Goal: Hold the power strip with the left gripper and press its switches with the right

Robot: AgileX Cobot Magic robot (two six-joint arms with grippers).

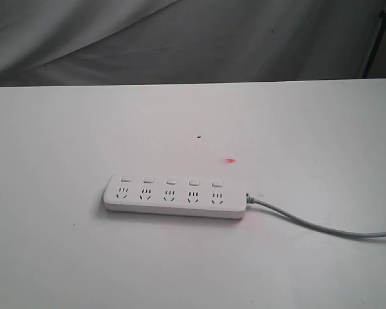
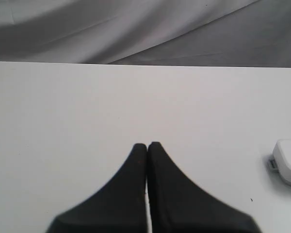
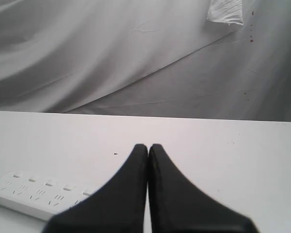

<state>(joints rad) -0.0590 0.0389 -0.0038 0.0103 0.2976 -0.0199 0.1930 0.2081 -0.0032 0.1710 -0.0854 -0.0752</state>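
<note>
A: Where is the strip [image 1: 175,198]?
B: It lies flat at lower centre of the exterior view, with wide white table [image 1: 64,129] on every side. Its cable [image 1: 309,225] leaves at the right edge.
A: And the jaws?
B: Left gripper [image 2: 147,145] and right gripper [image 3: 148,146]: pressed together, holding nothing. Grey cloth [image 1: 180,38] hangs behind.

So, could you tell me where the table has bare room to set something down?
The table is bare left of the power strip, behind its switches up to the far edge, and in front of it. Right of the strip the grey cable crosses to the edge, so that side is tightest.
</note>
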